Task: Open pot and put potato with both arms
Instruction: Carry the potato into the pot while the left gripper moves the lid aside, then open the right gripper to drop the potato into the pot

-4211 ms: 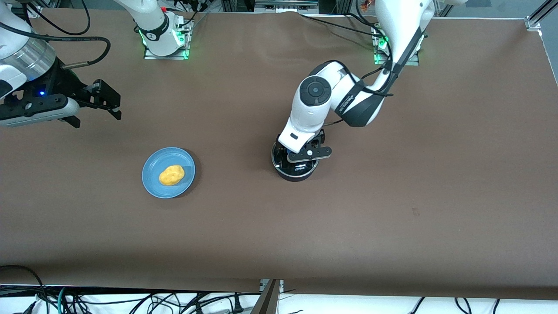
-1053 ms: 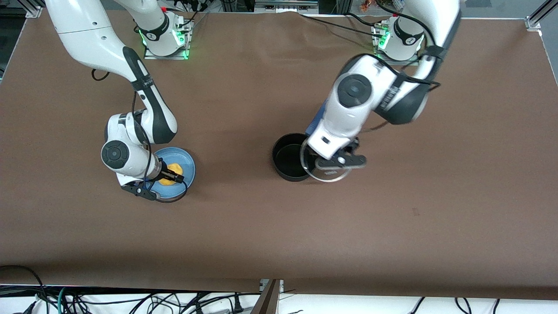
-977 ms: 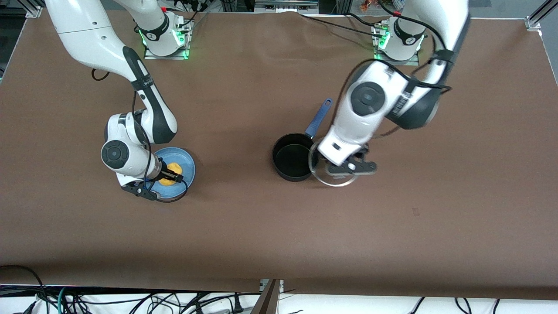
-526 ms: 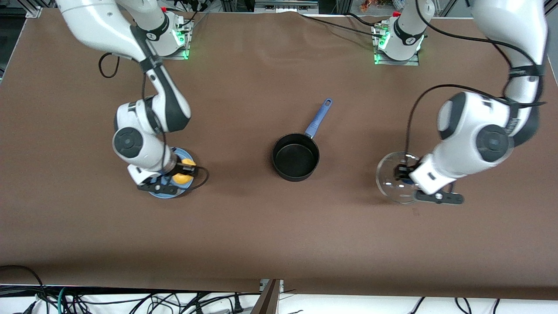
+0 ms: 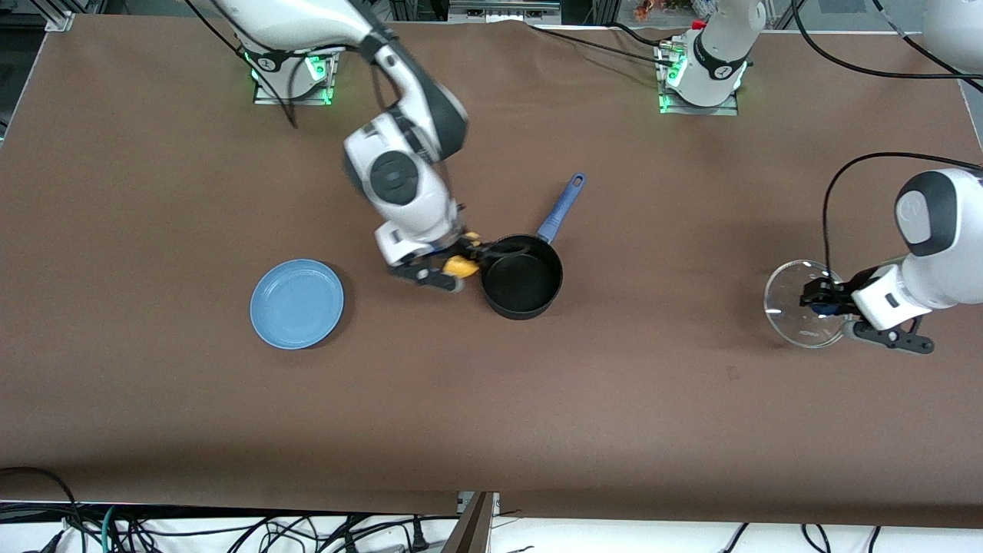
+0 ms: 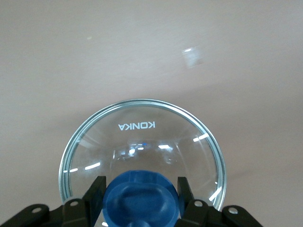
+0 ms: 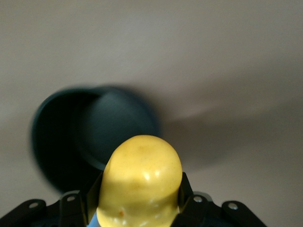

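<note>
Lying nearest the front camera, toward the right arm's end of the table (image 5: 491, 415), the blue plate (image 5: 296, 303) is bare. Toward the left arm's end, about as near, the left gripper (image 5: 825, 299) hangs over the brown table, its jaws clamped on the blue knob (image 6: 141, 197) of the glass lid (image 5: 799, 315); the lid's steel rim and the word KONKA show in the left wrist view, and whether the lid touches the table cannot be told. The lid is well apart from the pot (image 5: 521, 276). A little farther from the front camera, near the middle of the table, the pot stands open, black inside, with nothing in it. The right gripper (image 5: 461, 265) is just beside the pot's rim, on the side toward the plate, its jaws closed on the potato (image 5: 461, 266), which is held in the air. In the right wrist view the yellow potato (image 7: 140, 187) sits between the fingers (image 7: 187, 198) with the pot's dark mouth (image 7: 92, 135) below. The pot's blue handle (image 5: 561, 209) points away from the front camera, toward the left arm's base (image 5: 699, 81).
</note>
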You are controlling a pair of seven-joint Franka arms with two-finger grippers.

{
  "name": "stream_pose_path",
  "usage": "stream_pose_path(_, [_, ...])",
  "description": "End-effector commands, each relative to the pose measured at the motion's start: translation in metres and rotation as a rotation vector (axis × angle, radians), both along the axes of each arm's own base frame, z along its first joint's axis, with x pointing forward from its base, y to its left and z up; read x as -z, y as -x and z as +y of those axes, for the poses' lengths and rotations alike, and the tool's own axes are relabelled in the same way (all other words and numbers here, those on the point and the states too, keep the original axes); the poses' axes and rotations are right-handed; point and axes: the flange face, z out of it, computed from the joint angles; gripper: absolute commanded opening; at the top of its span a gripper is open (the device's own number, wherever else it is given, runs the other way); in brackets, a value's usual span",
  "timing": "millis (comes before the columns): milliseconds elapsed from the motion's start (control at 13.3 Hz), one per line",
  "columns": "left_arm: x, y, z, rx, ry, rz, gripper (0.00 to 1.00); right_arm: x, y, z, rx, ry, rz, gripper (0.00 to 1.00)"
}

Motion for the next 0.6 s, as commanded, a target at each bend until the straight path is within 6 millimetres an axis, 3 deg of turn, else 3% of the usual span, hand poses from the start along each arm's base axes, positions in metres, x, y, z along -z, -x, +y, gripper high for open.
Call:
stream_pose_path(0, [0.028, 0.024, 0.018, 0.072, -0.016, -0.072, 0.47, 0.019, 0.003, 0.049, 0.101, -0.061, -0.014, 0.47])
stream_pose_path(226, [0.065, 0.037, 0.034, 0.065, -0.015, -0.057, 0.47, 0.04, -0.001, 0.049, 0.106, -0.072, -0.03, 0.74])
stream_pose_path(301, [0.073, 0.038, 0.036, 0.061, -0.016, -0.058, 0.47, 0.041, -0.002, 0.048, 0.11, -0.07, -0.032, 1.0])
stream_pose_path(526, [0.091, 0.041, 0.042, 0.048, -0.008, -0.046, 0.48, 0.018, -0.011, 0.032, 0.112, -0.03, -0.015, 1.0])
